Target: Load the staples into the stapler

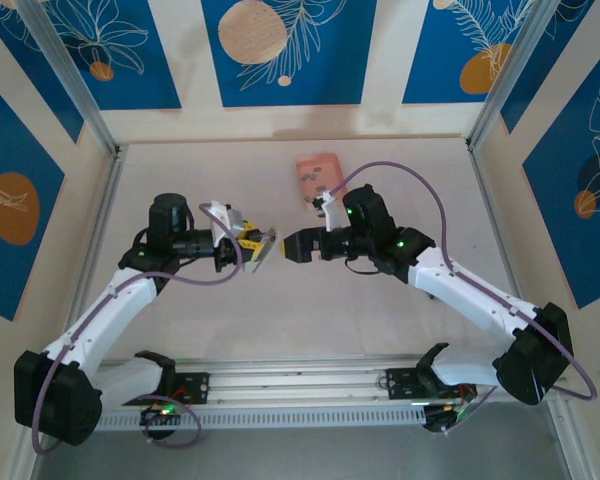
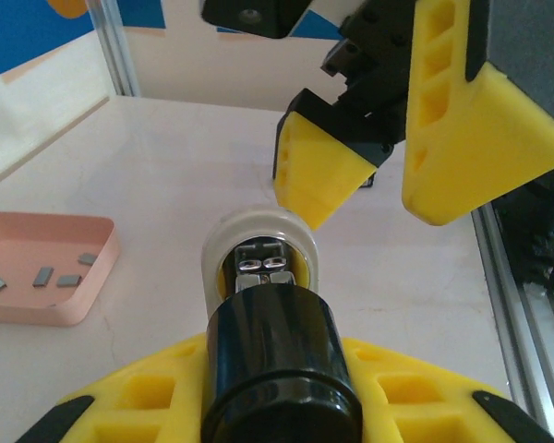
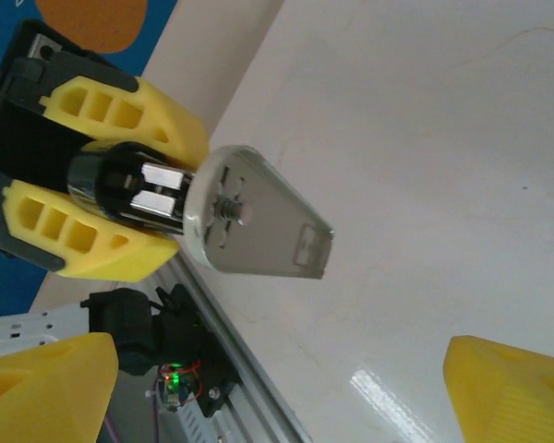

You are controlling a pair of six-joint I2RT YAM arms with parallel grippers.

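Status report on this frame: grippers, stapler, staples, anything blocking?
Left gripper shut on stapler. Right gripper open, facing it. Staples loose in pink tray. No obstruction between grippers.

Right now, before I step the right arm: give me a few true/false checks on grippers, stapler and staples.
1. The left gripper is clamped on the stapler. True.
2. The right gripper is shut on a staple strip. False: its jaws stand open and hold nothing.
3. The staples lie loose in the pink tray. True.
4. The stapler lies in the pink tray. False: the left gripper holds it, apart from the tray.
5. The right gripper faces the stapler's front end. True.
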